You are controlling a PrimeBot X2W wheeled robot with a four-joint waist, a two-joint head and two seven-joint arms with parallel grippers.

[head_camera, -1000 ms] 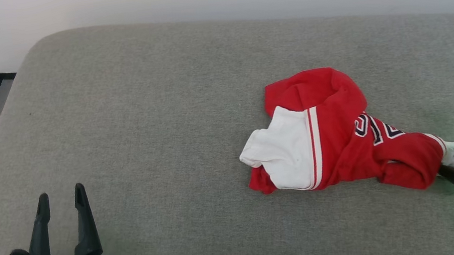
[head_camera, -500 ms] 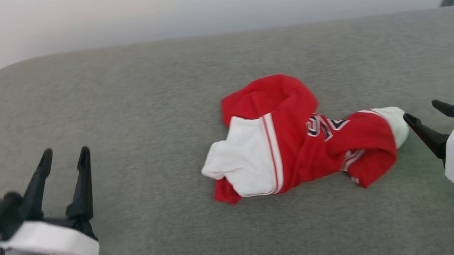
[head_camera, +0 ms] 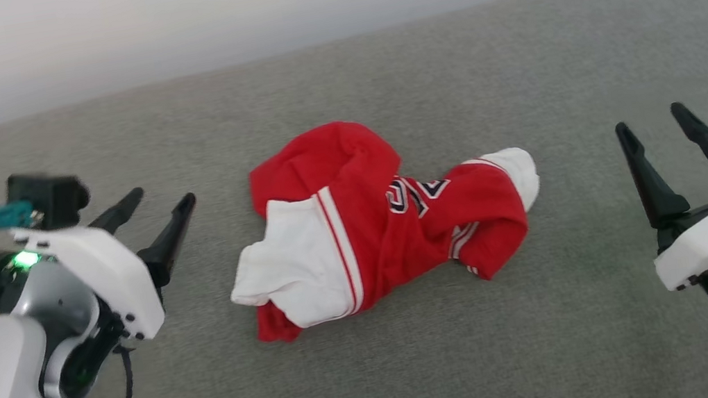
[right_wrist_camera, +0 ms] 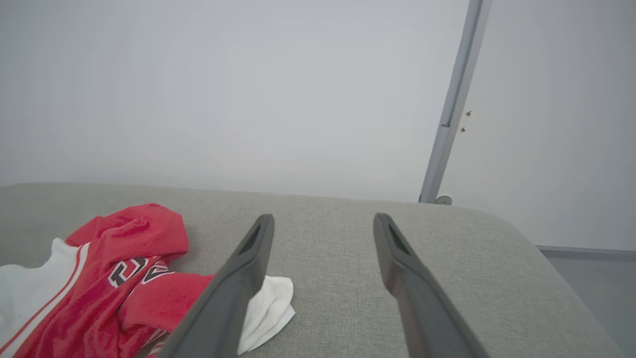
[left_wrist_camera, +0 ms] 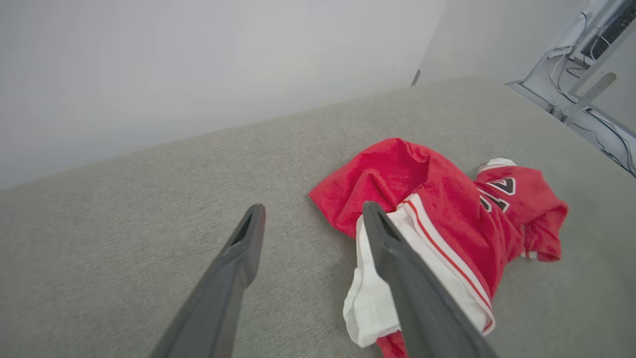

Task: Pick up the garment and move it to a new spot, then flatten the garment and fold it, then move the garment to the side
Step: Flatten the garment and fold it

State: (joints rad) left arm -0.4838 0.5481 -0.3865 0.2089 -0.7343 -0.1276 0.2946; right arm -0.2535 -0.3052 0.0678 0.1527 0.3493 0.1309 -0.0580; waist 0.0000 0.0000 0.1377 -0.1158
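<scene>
red cotton, likely soft, light and limp, the garment lies bunched on the grey cushion, left gripper at its 9 o'clock, right gripper at 3, both spread wide and empty, white sleeves probably the easiest pinch.

Cushion: grey woven upholstery, beneath the left gripper and the right gripper, with a rounded corner ahead and right of the right one.
Wall: plain white, ahead of both grippers, past the cushion's far edge.
Post: grey metal upright, ahead and slightly right of the right gripper.
Floor: grey strip, right of the right gripper.
Frame: pale metal with cables, far right of the left gripper.
</scene>
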